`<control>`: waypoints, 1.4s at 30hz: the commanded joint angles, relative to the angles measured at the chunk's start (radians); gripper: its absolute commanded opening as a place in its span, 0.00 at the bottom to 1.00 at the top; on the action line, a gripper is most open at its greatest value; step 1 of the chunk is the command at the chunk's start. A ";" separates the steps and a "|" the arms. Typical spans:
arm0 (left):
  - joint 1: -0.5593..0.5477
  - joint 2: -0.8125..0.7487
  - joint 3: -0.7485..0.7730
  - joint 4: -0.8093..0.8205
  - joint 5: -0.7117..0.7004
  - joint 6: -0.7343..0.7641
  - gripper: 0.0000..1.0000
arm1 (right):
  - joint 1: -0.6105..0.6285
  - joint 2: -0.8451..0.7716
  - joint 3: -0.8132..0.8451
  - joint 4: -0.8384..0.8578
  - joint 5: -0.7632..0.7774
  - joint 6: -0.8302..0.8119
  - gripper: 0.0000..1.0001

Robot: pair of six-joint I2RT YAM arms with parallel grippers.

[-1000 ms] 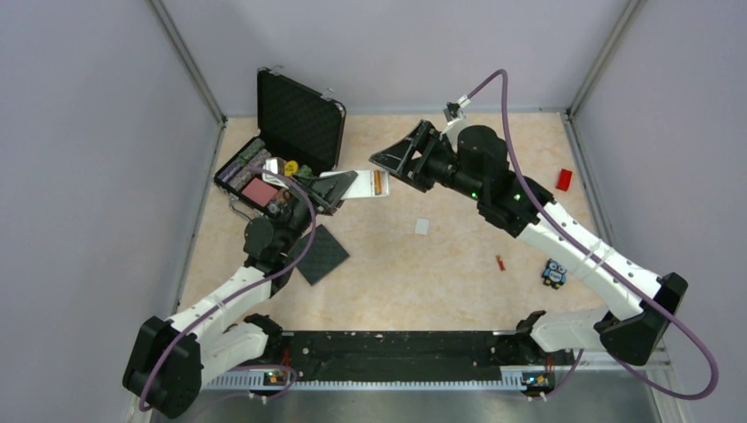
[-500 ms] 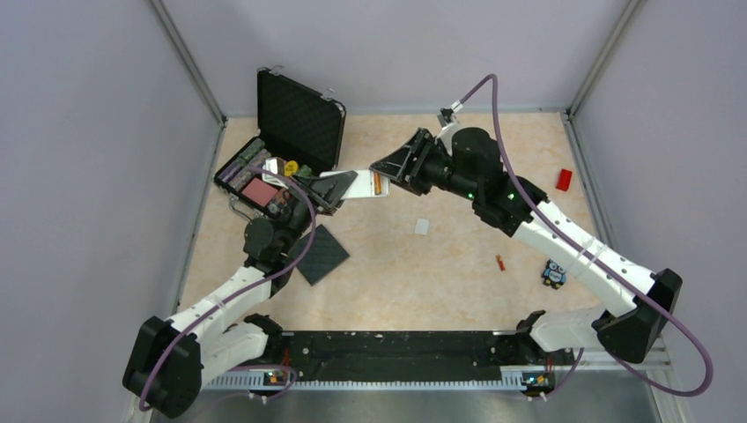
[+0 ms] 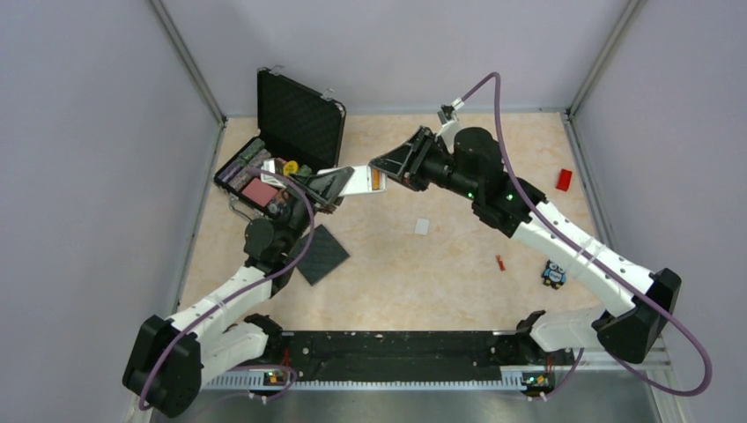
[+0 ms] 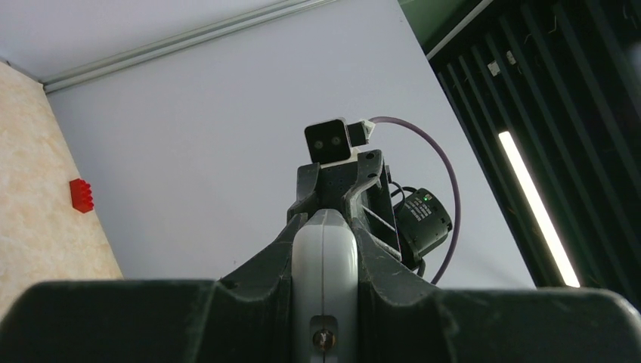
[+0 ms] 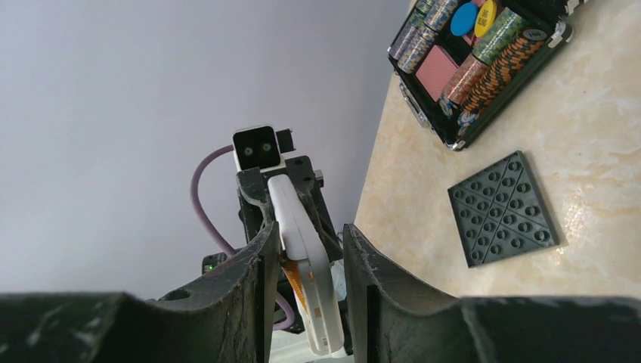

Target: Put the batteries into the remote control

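Note:
My left gripper point(image 3: 339, 185) is shut on the white remote control point(image 3: 359, 181) and holds it in the air, back side up. The remote stands edge-on between the left fingers in the left wrist view point(image 4: 323, 276). One orange battery point(image 3: 376, 181) lies in the slot at the remote's free end. My right gripper point(image 3: 388, 169) is open, with its fingers on either side of that end. In the right wrist view the remote point(image 5: 310, 265) and the battery point(image 5: 293, 281) sit between the fingers, with a gap on the right side. A second battery point(image 3: 499, 262) lies on the table.
An open black case point(image 3: 295, 119) with poker chips stands at the back left. A black square pad point(image 3: 319, 254) lies below the left gripper. A small white piece point(image 3: 422, 226), a red block point(image 3: 564, 180) and a small blue toy point(image 3: 553, 273) lie on the table's right half.
My right gripper has partly closed, with the remote's battery end between its fingers. The left gripper and the remote shifted slightly left.

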 commanded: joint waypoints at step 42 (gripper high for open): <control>0.002 0.060 0.064 0.154 -0.023 -0.077 0.00 | -0.018 0.033 0.045 0.019 -0.082 -0.094 0.76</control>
